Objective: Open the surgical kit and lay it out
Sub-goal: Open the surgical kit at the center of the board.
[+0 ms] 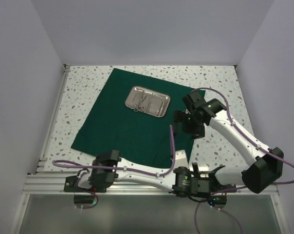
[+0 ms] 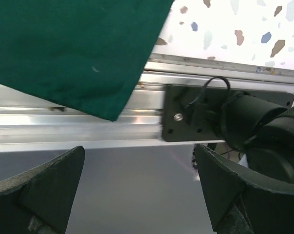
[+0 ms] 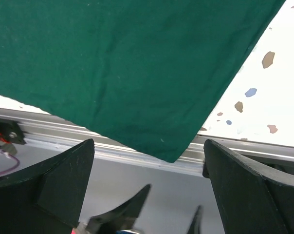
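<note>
The dark green cloth (image 1: 132, 131) lies spread flat on the speckled table. A shiny steel tray (image 1: 129, 97) sits on its far part, with slim silver instruments (image 1: 141, 102) in it. My right gripper (image 1: 188, 130) hovers over the cloth's right edge, open and empty. In the right wrist view (image 3: 149, 185) it points at the cloth's near corner (image 3: 171, 153). My left gripper (image 1: 206, 171) is low at the near edge, right of that corner, open and empty (image 2: 139, 190). The cloth corner (image 2: 110, 114) overhangs the rail there.
An aluminium rail (image 2: 64, 122) runs along the table's near edge. The right arm's black base mount (image 2: 195, 114) sits on it, close to my left gripper. White walls close the table at left, back and right. The speckled tabletop (image 1: 79, 97) shows around the cloth.
</note>
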Controlling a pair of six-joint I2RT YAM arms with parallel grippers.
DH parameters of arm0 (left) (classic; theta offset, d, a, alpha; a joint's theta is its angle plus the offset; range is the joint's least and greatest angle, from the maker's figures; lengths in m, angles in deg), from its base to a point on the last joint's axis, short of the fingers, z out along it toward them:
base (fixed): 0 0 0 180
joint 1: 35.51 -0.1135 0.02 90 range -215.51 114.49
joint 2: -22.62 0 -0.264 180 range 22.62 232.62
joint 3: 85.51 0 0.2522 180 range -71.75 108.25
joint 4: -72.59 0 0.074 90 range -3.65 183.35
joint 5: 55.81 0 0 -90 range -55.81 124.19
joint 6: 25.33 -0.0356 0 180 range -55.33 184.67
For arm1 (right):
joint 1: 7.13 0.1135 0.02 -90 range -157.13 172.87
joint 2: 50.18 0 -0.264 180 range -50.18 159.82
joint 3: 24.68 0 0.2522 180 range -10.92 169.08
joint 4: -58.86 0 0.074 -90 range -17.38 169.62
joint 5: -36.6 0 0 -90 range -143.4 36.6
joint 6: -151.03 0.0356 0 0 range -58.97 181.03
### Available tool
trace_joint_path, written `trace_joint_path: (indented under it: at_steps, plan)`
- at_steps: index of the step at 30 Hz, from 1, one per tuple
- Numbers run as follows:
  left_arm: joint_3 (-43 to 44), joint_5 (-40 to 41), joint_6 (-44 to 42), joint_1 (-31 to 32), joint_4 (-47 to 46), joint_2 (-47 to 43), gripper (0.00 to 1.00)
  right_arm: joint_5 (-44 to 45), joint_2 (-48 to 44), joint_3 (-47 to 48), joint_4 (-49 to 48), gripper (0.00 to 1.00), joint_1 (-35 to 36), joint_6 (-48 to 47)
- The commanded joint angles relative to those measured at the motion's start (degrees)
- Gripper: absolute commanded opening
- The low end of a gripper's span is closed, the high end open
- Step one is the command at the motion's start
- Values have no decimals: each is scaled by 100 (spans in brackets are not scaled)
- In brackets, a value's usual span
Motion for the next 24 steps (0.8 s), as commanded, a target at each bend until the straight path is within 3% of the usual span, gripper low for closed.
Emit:
trace_joint_path:
  at_steps: [1, 4, 13, 16, 17, 19, 22, 23, 24]
  plan:
    - [1181, 217, 1351, -14, 1154, 648, 100, 272, -330, 22, 145, 99, 223, -19]
    - [1000, 445, 1508, -14, 1199, 273, 100, 440, -401, 4, 189, 98, 294, -54]
    - [-1662, 1297, 1730, -163, 1199, -2512, 100, 46, -462, 31, -196, 98, 426, -476]
    - [-2103, 1517, 783, -662, 1199, -3374, 100, 70, -401, 101, -364, 98, 426, -529]
    - [-2226, 1535, 75, -864, 1199, -3585, 100, 141, -383, 179, -382, 98, 408, -538]
    - [-2349, 1683, -737, -1681, 1147, -4183, 100, 290, -331, 224, -496, 98, 338, -555]
    - [-2744, 1808, -3124, -3217, 123, -5079, 100, 432, -278, 128, -855, 99, -134, -433]
    - [-3050, 1503, -4959, -3726, -456, -5307, 100, 353, -182, -12, -996, 98, -311, -380]
    - [-3227, 1109, -5882, -4932, -1776, -5675, 100, 109, -129, -100, -1354, 98, -478, -310]
